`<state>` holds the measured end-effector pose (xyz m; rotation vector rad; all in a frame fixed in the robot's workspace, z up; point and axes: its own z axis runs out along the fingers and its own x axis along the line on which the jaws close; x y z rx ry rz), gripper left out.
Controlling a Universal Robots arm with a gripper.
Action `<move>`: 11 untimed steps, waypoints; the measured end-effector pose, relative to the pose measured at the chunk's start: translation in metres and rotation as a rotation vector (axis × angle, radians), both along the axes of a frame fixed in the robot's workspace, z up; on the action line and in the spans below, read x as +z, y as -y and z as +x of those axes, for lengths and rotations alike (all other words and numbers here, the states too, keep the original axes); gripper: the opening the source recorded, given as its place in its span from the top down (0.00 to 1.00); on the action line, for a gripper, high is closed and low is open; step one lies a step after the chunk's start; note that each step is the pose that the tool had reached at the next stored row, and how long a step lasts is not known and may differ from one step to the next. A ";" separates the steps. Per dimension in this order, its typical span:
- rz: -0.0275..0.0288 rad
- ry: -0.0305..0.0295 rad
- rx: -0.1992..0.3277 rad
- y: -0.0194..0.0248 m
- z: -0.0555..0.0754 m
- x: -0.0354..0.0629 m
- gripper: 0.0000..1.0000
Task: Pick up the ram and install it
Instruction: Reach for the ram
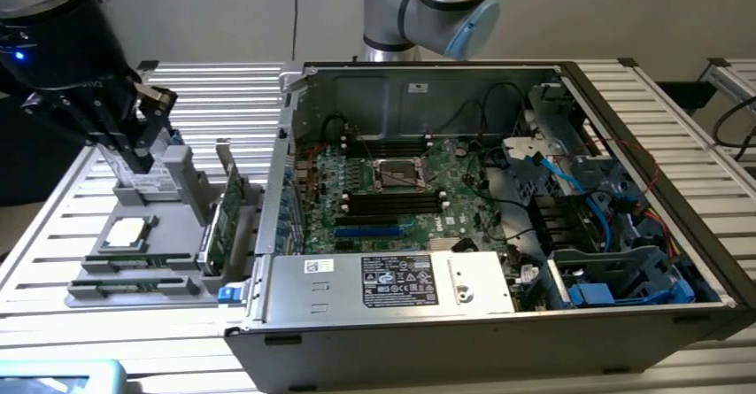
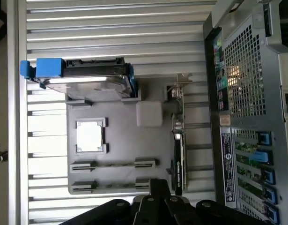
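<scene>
Hovering over the gray tray at the exterior view's left, the gripper is well apart from the ram. Whether the gripper is open or closed cannot be told. The ram stands on edge in a tray holder, just beside a second stick. The computer case lies open.

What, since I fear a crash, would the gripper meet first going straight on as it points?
Likely the ram seated at the edge of the gray parts tray, or the tray beside it: the gripper points down there, judging by the wrist view. Depth is unclear.
</scene>
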<state>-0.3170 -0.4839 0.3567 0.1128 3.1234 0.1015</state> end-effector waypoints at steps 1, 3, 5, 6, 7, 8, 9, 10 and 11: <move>0.0001 0.0001 0.000 0.0028 -0.002 -0.0012 0.89; -0.0001 0.0000 0.000 0.0084 -0.007 -0.0037 0.89; 0.0000 0.0001 0.000 0.0133 -0.012 -0.0065 0.89; -0.0001 0.0001 0.000 0.0156 -0.015 -0.0082 0.89; 0.0000 0.0000 0.000 0.0176 -0.018 -0.0099 0.89; 0.0000 0.0001 0.000 0.0192 -0.021 -0.0117 0.89; 0.0000 0.0001 0.000 0.0204 -0.025 -0.0135 0.89; -0.0001 -0.0001 0.000 0.0213 -0.029 -0.0154 0.89; 0.0000 -0.0003 0.000 0.0222 -0.032 -0.0174 0.89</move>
